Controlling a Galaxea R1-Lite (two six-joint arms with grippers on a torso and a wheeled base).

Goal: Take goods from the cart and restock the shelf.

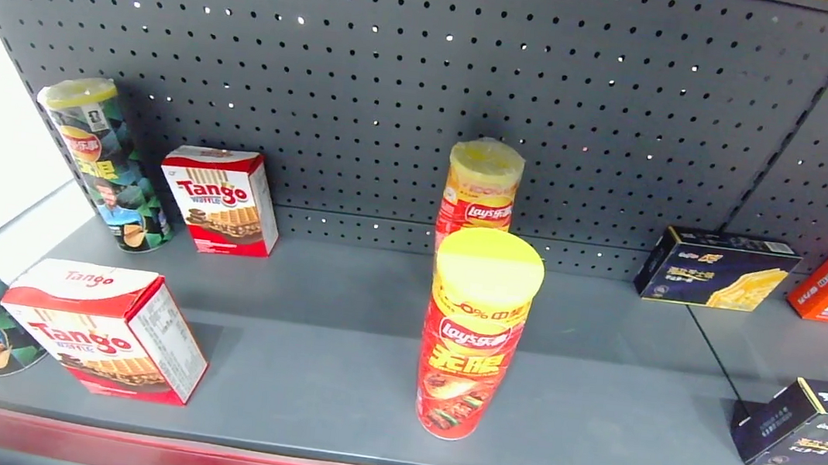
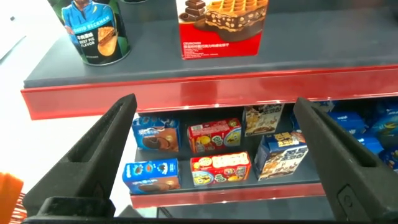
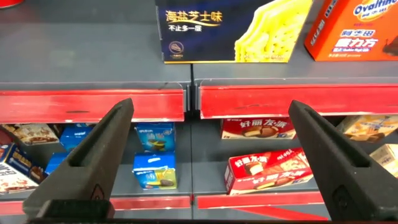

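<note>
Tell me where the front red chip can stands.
In the head view the front red chip can stands upright in the middle of the shelf, straight in front of a second red can by the back panel.

On the grey shelf (image 1: 336, 364) we see a red front can (image 1: 476, 341) upright near the front edge, with a matching rear can (image 1: 479, 197) behind.
</note>
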